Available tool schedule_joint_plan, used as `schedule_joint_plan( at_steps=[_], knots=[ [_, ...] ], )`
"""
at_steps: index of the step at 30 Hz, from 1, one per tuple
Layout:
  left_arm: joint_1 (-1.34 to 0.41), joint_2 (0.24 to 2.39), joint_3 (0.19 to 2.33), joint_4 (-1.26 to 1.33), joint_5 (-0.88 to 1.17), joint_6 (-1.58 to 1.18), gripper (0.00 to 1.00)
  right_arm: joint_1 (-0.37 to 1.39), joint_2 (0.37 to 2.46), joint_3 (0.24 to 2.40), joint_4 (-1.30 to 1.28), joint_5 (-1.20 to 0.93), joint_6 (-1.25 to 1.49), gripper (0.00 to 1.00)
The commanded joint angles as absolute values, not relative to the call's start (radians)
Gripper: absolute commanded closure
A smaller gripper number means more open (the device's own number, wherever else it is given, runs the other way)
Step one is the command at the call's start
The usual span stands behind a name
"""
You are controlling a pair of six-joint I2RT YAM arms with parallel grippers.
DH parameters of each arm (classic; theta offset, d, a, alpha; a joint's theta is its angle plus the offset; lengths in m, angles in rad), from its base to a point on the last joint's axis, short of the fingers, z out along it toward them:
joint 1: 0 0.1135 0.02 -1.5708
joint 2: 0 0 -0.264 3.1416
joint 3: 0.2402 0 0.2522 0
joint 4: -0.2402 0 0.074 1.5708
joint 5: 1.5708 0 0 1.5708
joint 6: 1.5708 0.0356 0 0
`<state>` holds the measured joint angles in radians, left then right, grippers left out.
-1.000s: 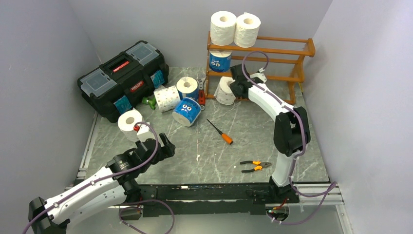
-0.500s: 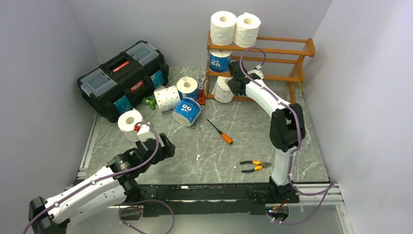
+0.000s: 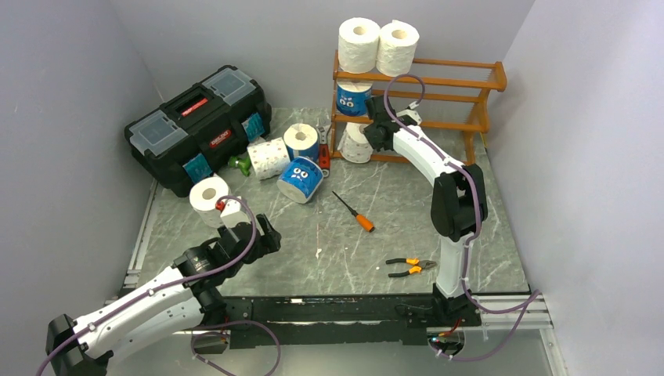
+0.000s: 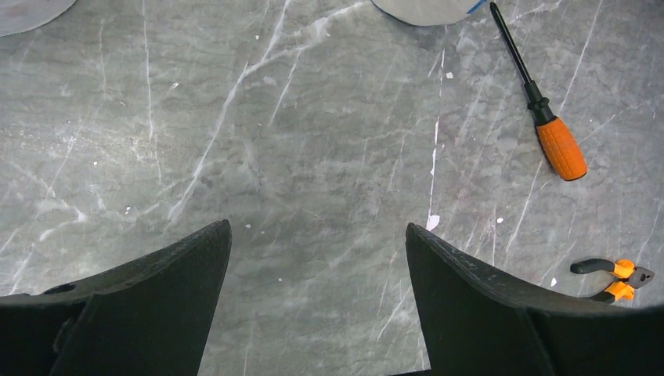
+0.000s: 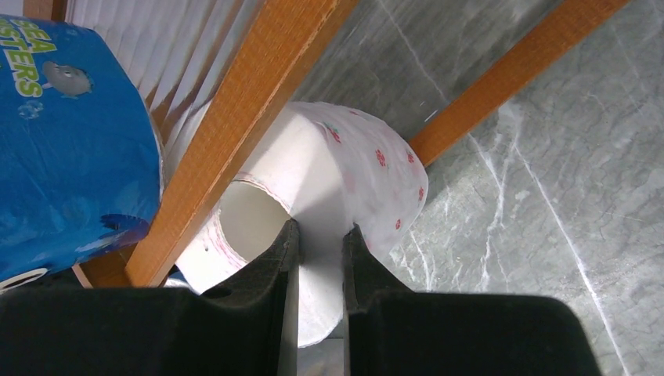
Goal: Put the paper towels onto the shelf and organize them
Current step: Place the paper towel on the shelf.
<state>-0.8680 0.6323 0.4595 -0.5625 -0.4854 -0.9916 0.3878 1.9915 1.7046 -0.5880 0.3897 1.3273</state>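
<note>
My right gripper [image 3: 374, 133] is shut on the wall of a white paper towel roll [image 3: 356, 144], one finger inside its core, at the left end of the bottom tier of the wooden shelf [image 3: 470, 80]. In the right wrist view my gripper [image 5: 319, 235] pinches the roll [image 5: 368, 168] beside a shelf slat [image 5: 250, 110]. Two white rolls [image 3: 378, 45] stand on the top tier and a blue roll [image 3: 353, 99] sits on the middle tier. On the table lie a white roll [image 3: 210, 196], another white roll [image 3: 268, 157] and two blue rolls [image 3: 301, 178]. My left gripper [image 3: 262, 235] is open and empty.
A black toolbox [image 3: 196, 125] stands at the back left. An orange-handled screwdriver [image 3: 354, 213] and pliers [image 3: 411, 267] lie on the marble table; both show in the left wrist view, screwdriver [image 4: 548, 125] and pliers [image 4: 618, 274]. Grey walls close in on both sides.
My right gripper has carried the white roll slightly to the left and back, at the bottom tier of the shelf. The left arm has barely moved.
</note>
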Motion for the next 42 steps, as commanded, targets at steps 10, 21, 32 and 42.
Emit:
schedule_joint_plan(
  at_steps=[10, 21, 32, 42],
  knots=[
    [-0.867, 0.633, 0.477, -0.558, -0.497, -1.005, 0.12, 0.390, 1.995, 1.707, -0.461, 0.333, 1.304, 0.61],
    [-0.867, 0.633, 0.472, -0.558, -0.490, -1.010, 0.13, 0.389, 1.978, 1.674, -0.423, 0.310, 1.286, 0.50],
    [-0.867, 0.626, 0.468, -0.562, -0.485, -1.014, 0.13, 0.386, 1.897, 1.602, -0.388, 0.301, 1.256, 0.47],
    [-0.868, 0.615, 0.459, -0.558, -0.476, -1.022, 0.13, 0.378, 1.738, 1.456, -0.275, 0.295, 1.121, 0.26]
  ],
)
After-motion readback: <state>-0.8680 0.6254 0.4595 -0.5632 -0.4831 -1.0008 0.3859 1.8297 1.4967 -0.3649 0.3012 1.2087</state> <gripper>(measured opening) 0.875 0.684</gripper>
